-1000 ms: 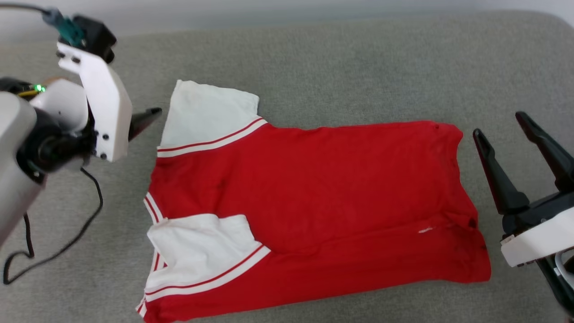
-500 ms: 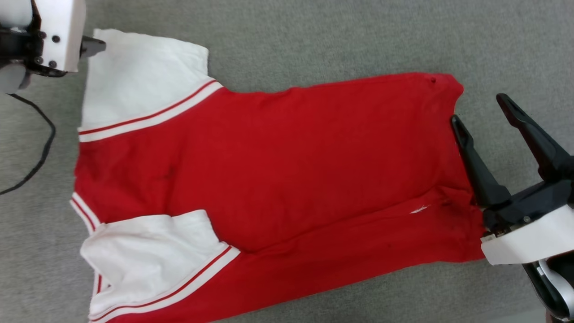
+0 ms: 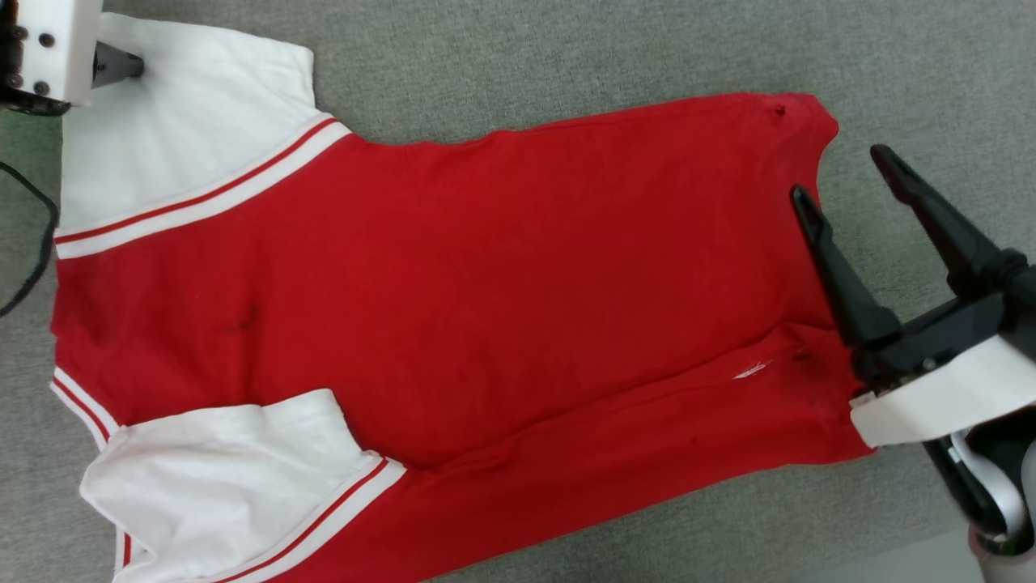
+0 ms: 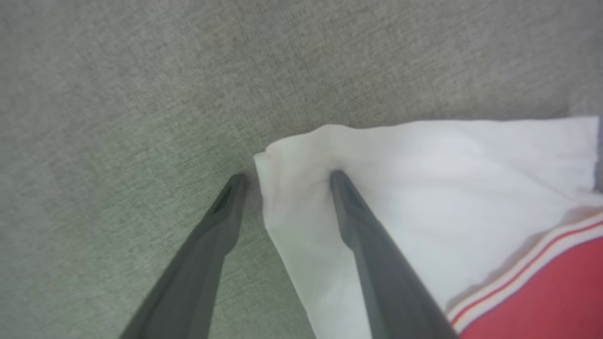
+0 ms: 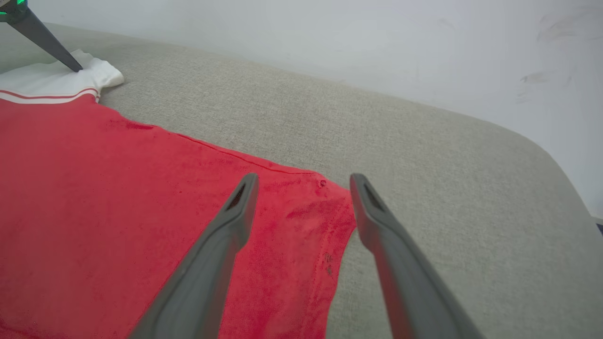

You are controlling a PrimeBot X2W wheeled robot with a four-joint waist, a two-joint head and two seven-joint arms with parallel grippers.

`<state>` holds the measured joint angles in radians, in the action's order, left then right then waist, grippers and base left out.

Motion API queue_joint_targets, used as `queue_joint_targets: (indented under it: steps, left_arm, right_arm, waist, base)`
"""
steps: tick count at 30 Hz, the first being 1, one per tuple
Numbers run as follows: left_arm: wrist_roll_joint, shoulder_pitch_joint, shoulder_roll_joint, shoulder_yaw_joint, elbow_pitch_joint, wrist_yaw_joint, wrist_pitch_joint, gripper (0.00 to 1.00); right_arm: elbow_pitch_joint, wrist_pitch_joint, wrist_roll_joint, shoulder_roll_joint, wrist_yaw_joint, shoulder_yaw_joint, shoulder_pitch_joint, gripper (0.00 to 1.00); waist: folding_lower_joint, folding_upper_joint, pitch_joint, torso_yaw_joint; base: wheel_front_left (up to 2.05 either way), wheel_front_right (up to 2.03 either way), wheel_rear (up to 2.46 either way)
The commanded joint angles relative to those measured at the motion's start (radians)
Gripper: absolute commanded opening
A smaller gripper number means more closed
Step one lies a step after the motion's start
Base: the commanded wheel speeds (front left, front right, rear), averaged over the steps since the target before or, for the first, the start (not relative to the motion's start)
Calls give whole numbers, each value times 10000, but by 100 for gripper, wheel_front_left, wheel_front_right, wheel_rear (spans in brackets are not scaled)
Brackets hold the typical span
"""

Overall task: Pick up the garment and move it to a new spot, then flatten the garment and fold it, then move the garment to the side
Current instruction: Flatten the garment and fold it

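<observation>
The red garment [image 3: 486,308] lies spread on the grey cushion, white sleeves at the left, hem at the right; no letters show. My left gripper [image 4: 287,176] is open, straddling the far white sleeve's corner [image 4: 301,155]: one finger presses on the cloth, the other rests on the cushion beside it. In the head view that gripper sits at the top left, its dark finger [image 3: 121,65] on the sleeve. My right gripper [image 3: 838,174] is open over the hem edge, one finger above red cloth, the other past the edge. From the right wrist, the gripper [image 5: 304,181] straddles the hem corner [image 5: 330,207].
The grey cushion [image 3: 526,65] spreads all around the shirt. A pale wall [image 5: 330,47] rises behind it. A black cable [image 3: 32,243] hangs at the left edge. The near white sleeve [image 3: 227,461] lies folded over the red body.
The camera has dipped and moved closer, so the shirt looks larger. My left gripper has come down onto the far sleeve's corner. My right gripper has moved over the hem edge.
</observation>
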<state>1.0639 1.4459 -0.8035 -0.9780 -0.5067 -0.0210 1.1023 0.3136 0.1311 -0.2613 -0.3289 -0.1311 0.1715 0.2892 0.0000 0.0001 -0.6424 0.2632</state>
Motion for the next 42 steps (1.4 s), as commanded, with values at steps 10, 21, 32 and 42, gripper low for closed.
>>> queue_joint_targets:
  steps: [10,21,32,42]
  left_arm:
    - [248,-901,539,-308,-251,-593,-571,0]
    - [317,-895,1179,-525,432,-919,-876,0]
    - [300,-392,1653,-439,963,-978,-1187,0]
    - [135,-59,1851,-665,1102,-1042,-1293,0]
  right_arm:
    - [-480,1470,-514,-1595,8,279,1825,100]
    - [-2306,7957,-4043,-4522,10,3157,5813,100]
    - [-5559,11287,-4879,-3865,8,3820,7770,100]
    - [-7240,10757,-4792,-2738,8,4675,6720,13]
  waist:
    - [0,-1,1209,-503]
    - [0,-1,1713,-1319]
    - [0,-1,995,-2205]
    - [0,-1,532,-2434]
  base:
    - [0,0,0]
    - [0,0,0]
    - [0,0,0]
    - [0,0,0]
